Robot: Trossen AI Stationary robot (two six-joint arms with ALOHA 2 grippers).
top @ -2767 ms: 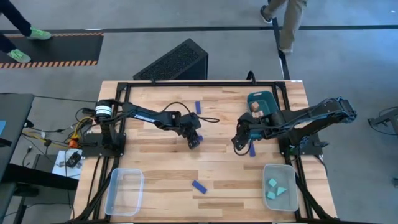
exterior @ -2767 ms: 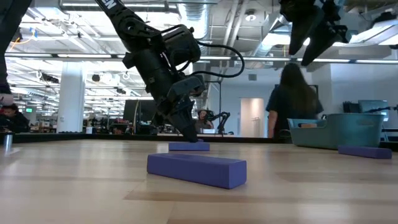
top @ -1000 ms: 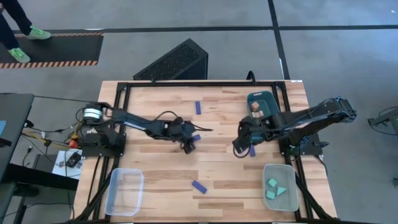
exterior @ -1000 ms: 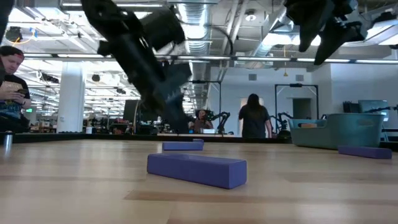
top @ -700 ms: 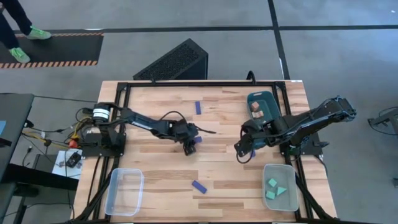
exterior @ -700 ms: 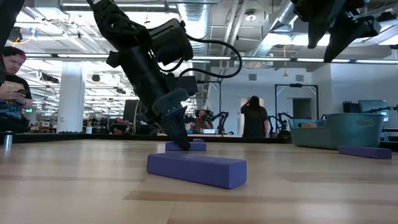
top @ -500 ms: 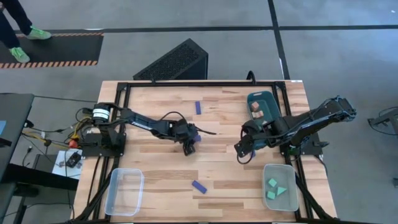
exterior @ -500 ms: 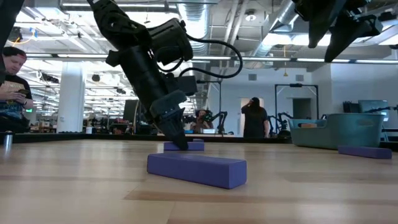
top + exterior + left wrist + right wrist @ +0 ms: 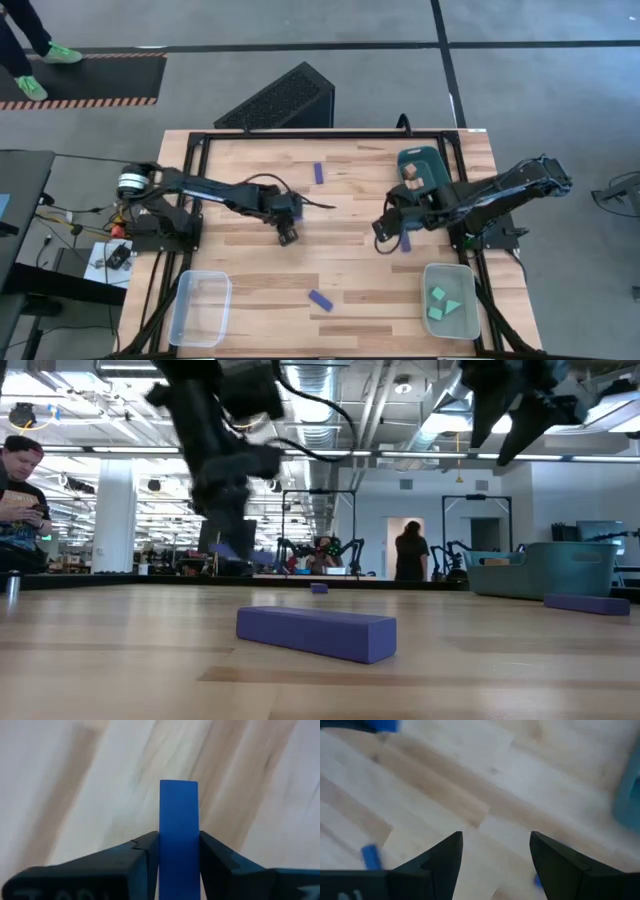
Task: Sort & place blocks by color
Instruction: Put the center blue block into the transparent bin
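Observation:
My left gripper [image 9: 287, 233] is left of the table's middle, raised off the wood and shut on a dark blue flat bar [image 9: 178, 820]. In the low view this gripper [image 9: 234, 548] is blurred, well above the tabletop. Three more blue bars lie flat on the table: one far [image 9: 318, 173], one near [image 9: 320, 299], one on the right [image 9: 405, 241]. My right gripper [image 9: 384, 238] hangs open next to that right bar, high above it [image 9: 508, 422], its fingers empty [image 9: 492, 852]. Teal blocks [image 9: 445, 300] lie in the right clear tray. Wooden pieces [image 9: 410, 172] lie in the teal bin. My left gripper pinches the blue bar between its two fingers by its two long sides [image 9: 164, 847]. The fingers point steeply down and stand across the bar. The bar's free end [image 9: 178, 787] sticks out from between the fingers. The bar is lifted clear of the table.
A dark teal bin [image 9: 428, 160] stands at the far right. One clear tray [image 9: 200, 307] is at the near left corner, another [image 9: 466, 318] at the near right. A black frame [image 9: 330, 133] rims the table. People show in the room beyond.
My left gripper has shut on the blue bar that lay at the table's middle. It has then risen and drawn back toward the table's left edge. The bar has left the wood and rides in the fingers.

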